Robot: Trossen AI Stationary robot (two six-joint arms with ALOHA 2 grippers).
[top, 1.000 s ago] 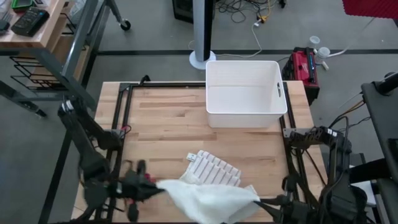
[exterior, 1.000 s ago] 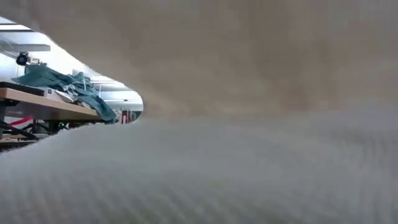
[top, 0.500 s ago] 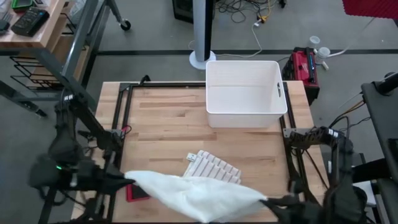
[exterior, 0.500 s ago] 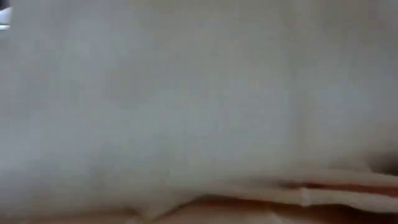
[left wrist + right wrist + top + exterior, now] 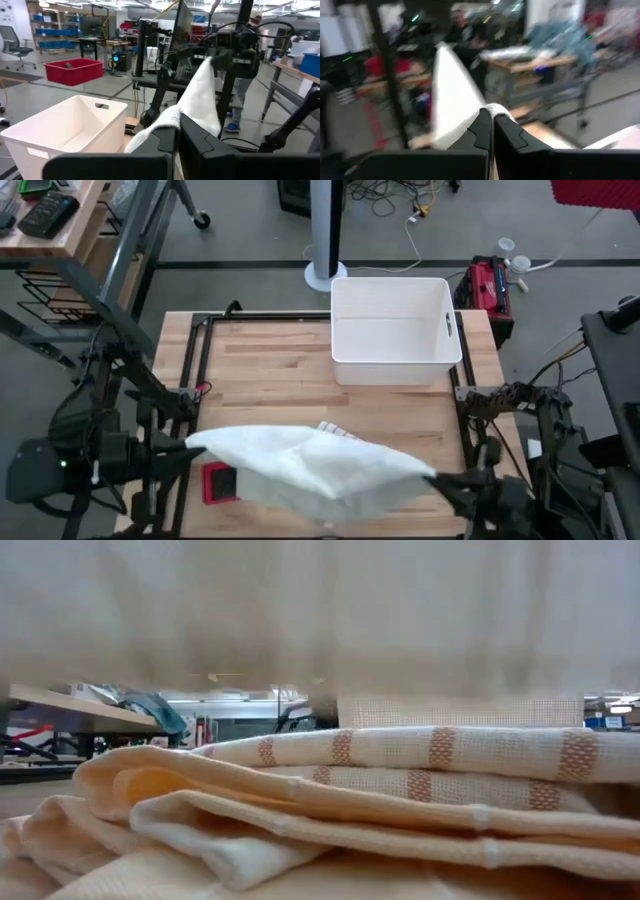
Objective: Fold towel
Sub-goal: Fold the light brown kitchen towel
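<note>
Robotics lab, workbenches [image 5: 70, 708], floor cables [image 5: 400, 200], shelving [image 5: 50, 30]

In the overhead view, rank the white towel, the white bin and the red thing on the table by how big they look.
1. white towel, stretched between both grippers and raised nearer the camera, so its lead is unsure
2. white bin, close behind
3. red object, clearly smallest, partly hidden under the towel

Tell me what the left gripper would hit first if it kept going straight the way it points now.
Probably the right gripper. The left gripper, shut on the white towel, points across the table along the stretched cloth, whose far end the right gripper pinches. Depth is unclear; it may pass slightly beside it.
</note>
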